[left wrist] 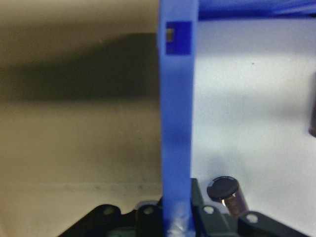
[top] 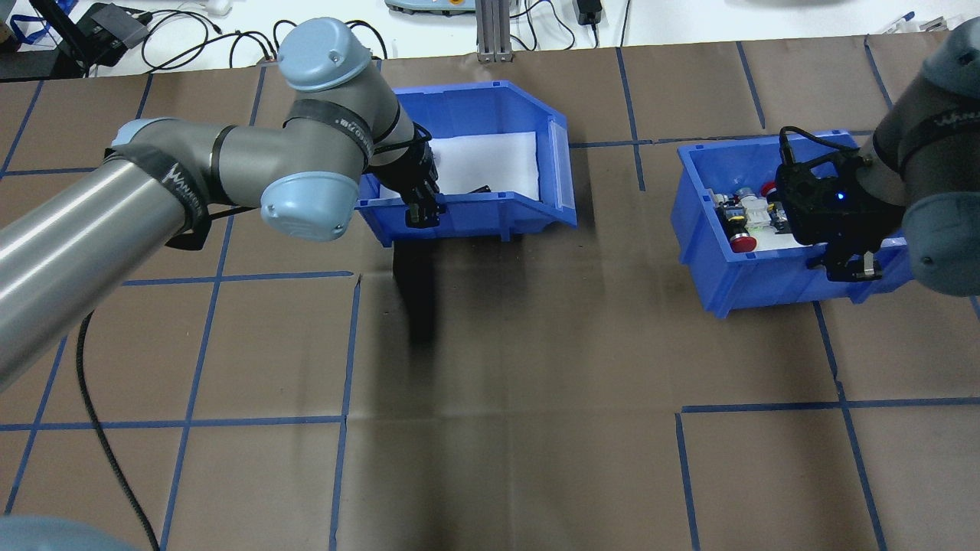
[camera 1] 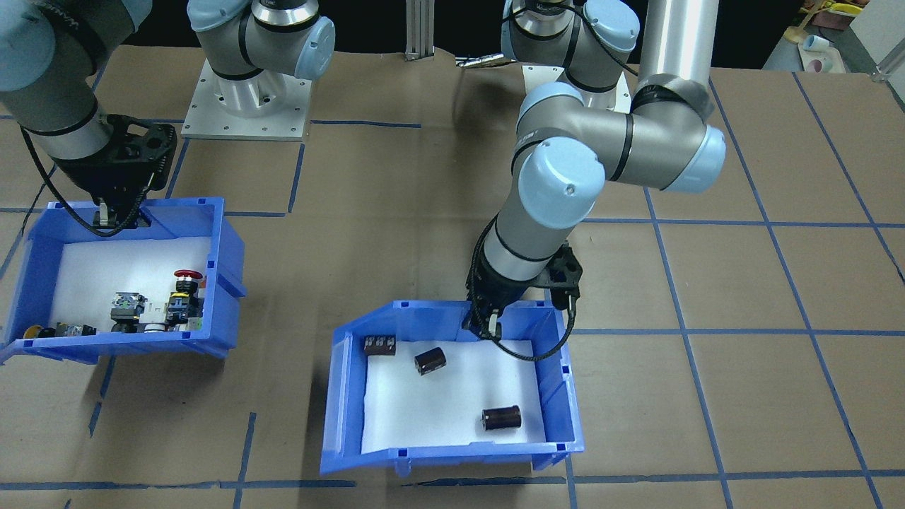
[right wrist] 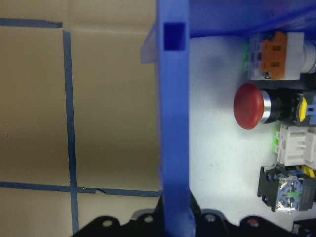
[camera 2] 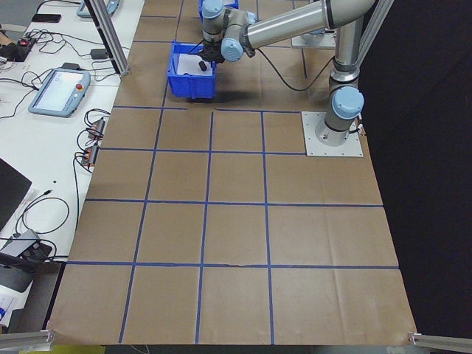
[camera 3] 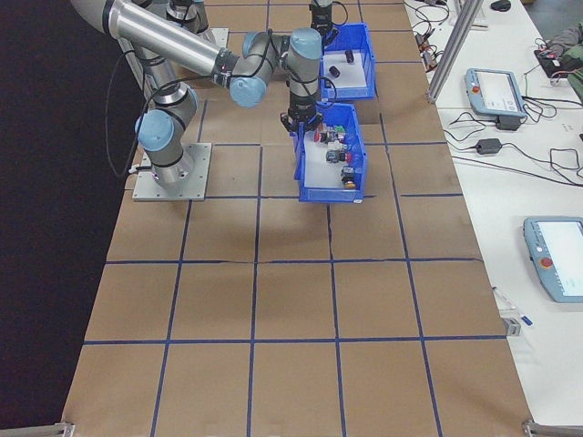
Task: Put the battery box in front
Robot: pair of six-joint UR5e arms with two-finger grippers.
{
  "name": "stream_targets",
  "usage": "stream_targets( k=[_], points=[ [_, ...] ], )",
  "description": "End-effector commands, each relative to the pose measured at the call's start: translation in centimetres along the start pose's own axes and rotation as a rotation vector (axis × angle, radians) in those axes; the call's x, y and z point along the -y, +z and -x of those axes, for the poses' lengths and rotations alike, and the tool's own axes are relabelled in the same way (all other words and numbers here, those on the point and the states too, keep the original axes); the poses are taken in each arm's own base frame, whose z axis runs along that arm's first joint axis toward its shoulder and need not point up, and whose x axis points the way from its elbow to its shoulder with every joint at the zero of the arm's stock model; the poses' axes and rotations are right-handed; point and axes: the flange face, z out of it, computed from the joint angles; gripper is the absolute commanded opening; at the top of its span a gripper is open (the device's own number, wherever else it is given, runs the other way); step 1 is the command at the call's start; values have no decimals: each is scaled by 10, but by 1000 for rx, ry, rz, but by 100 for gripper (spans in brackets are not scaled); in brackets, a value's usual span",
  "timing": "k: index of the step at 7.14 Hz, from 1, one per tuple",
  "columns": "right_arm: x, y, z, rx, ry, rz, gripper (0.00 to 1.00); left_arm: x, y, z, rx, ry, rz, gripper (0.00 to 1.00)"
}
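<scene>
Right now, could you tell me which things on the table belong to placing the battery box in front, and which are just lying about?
Part of the job:
- battery box, blue bin with white liner
- two dark cylinders and a dark block inside it
- left gripper, shut on its wall

Not part of it:
- switch bin with the red push-button
- right gripper, clamped on that bin's wall

Grey arms, pale-blue joint caps, black grippers, black cables

battery box: glossy blue plastic, matt white liner | table: matt brown paper, blue tape lines
</scene>
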Motion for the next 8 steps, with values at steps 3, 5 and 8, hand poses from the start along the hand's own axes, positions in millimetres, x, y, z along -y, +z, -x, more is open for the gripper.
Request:
stream_targets(
  k=[3,5,8],
  points=[
    [7,9,31,9,37,-10,6,-61,47,-43,-1,5,12,1],
    [21,18,63,16,72,-20,6,-61,48,-42,0,23,9,41],
    [61,24,100,-3,87,-44,6,-55,27,-49,-45,32,-18,81]
  ],
)
